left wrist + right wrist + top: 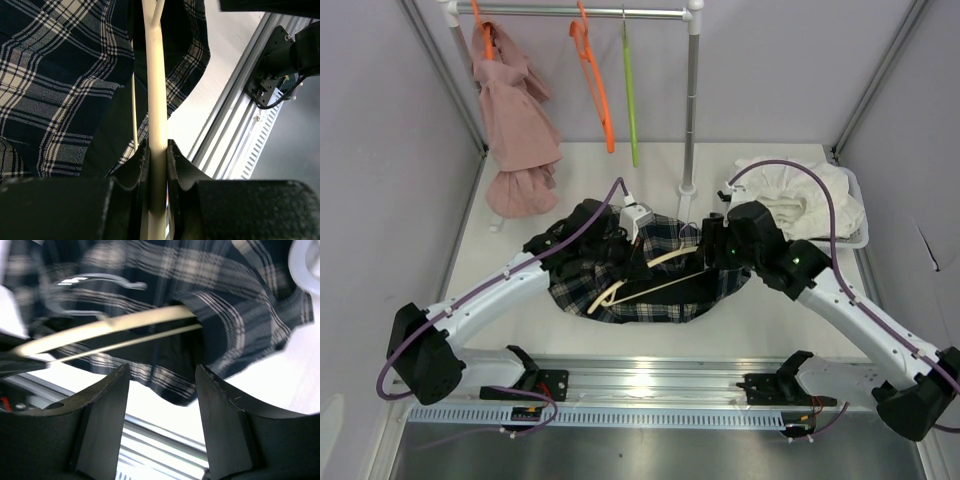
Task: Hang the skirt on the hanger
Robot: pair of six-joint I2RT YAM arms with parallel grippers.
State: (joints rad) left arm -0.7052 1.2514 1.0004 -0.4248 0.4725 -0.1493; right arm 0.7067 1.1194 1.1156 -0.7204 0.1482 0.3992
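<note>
The dark blue plaid skirt [665, 298] lies bunched on the white table between the two arms. A cream hanger [665, 258] lies across it, one end tucked under the fabric on the right. My left gripper [638, 246] is shut on one arm of the hanger [155, 75], which runs straight out between its fingertips [142, 157] over the skirt [55, 75]. My right gripper [710, 248] hovers at the skirt's right side. Its jaws [162, 377] stand open and hold nothing, just in front of the skirt's hem [235, 315] and the hanger [110, 327].
A clothes rack [692, 100] stands at the back with a pink garment [515, 120], an orange hanger [595, 85] and a green hanger [630, 90]. White cloths fill a bin [810, 200] at the back right. A metal rail [640, 385] runs along the near edge.
</note>
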